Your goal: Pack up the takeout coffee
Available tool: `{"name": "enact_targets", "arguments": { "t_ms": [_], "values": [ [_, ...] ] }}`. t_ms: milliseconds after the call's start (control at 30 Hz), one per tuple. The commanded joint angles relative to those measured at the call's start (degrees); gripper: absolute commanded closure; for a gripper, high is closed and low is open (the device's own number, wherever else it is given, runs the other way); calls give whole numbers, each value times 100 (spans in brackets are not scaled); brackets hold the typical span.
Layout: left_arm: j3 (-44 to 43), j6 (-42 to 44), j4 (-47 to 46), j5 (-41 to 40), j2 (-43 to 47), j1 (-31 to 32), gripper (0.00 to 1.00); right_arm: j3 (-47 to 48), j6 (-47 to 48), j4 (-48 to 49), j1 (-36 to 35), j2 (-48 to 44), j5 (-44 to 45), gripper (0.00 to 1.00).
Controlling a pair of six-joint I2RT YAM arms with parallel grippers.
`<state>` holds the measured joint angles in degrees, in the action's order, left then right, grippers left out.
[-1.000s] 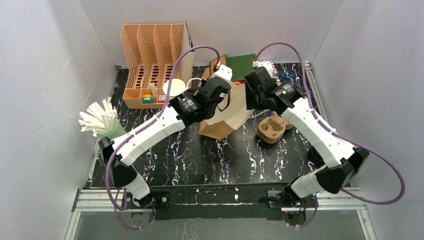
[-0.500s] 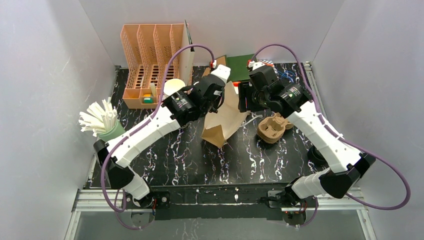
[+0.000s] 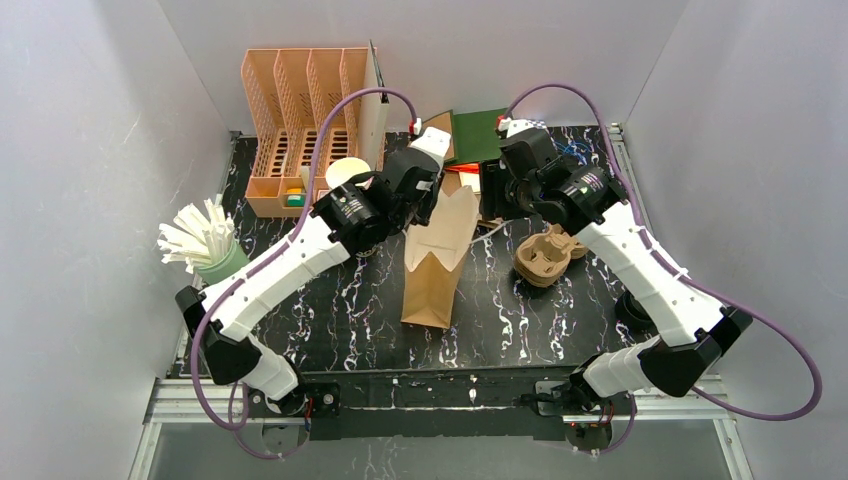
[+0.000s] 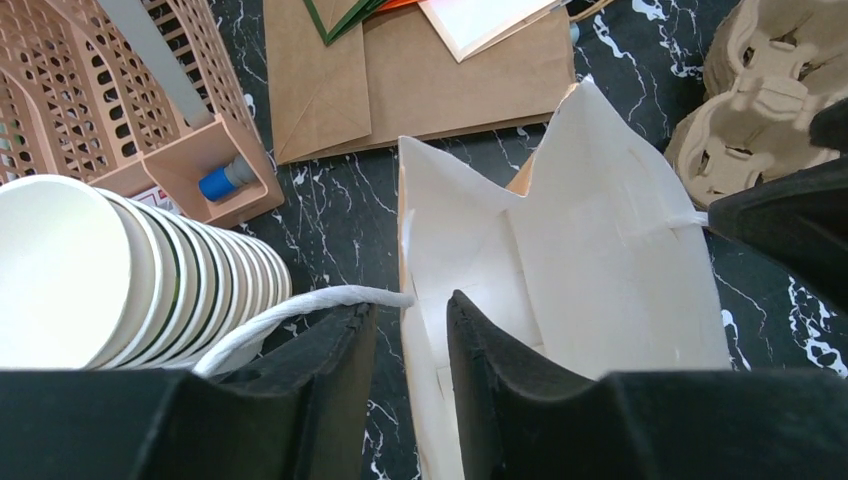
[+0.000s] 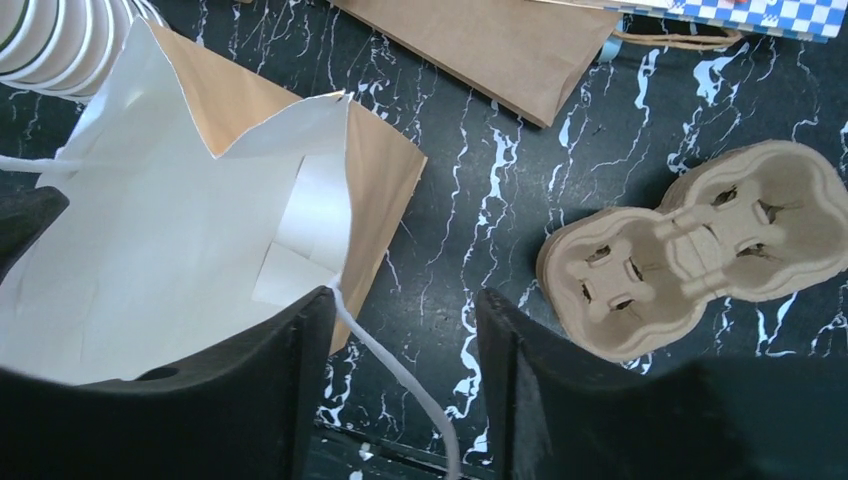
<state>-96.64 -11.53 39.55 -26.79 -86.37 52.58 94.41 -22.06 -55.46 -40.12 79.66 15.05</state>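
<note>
On the black marbled counter (image 3: 350,310), an upright paper bag (image 3: 437,255) stands with its mouth open.
Left hand (image 4: 410,312) slightly parted at the bag's rim; right hand (image 5: 405,300) partly open, white handle (image 5: 392,378) between its fingers. Where the capped coffee cups are, cannot tell.

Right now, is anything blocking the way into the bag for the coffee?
Only the grippers themselves. The bag stands open and looks empty inside. The left gripper straddles one wall, and the right gripper sits at the opposite edge with a handle string between its fingers. No coffee is in view.
</note>
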Motion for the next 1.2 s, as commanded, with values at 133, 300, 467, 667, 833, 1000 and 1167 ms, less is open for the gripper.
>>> {"name": "enact_targets", "arguments": {
  "t_ms": [133, 300, 467, 667, 833, 1000, 1167],
  "values": [
    [51, 141, 305, 170, 239, -53, 54, 23, 689, 559, 30, -151, -656, 29],
    [9, 153, 486, 175, 169, -54, 46, -2, 1111, 912, 30, -219, -1093, 22],
    [4, 133, 658, 62, 60, -55, 46, -10, 1359, 1318, 31, -240, -1188, 21],
    [66, 151, 727, 31, 33, -119, 47, 95, 1683, 1406, 32, 4, -1194, 22],
    [282, 129, 631, 98, 104, -206, 49, -128, 1897, 1783, 35, 28, -1629, 19],
    [481, 133, 457, 284, 188, -303, 53, -229, 2031, 2106, 39, 122, -1759, 4],
    [678, 186, 292, 442, 241, -391, 66, -313, 2045, 2217, 64, 238, -1603, 2]
  ]
}}
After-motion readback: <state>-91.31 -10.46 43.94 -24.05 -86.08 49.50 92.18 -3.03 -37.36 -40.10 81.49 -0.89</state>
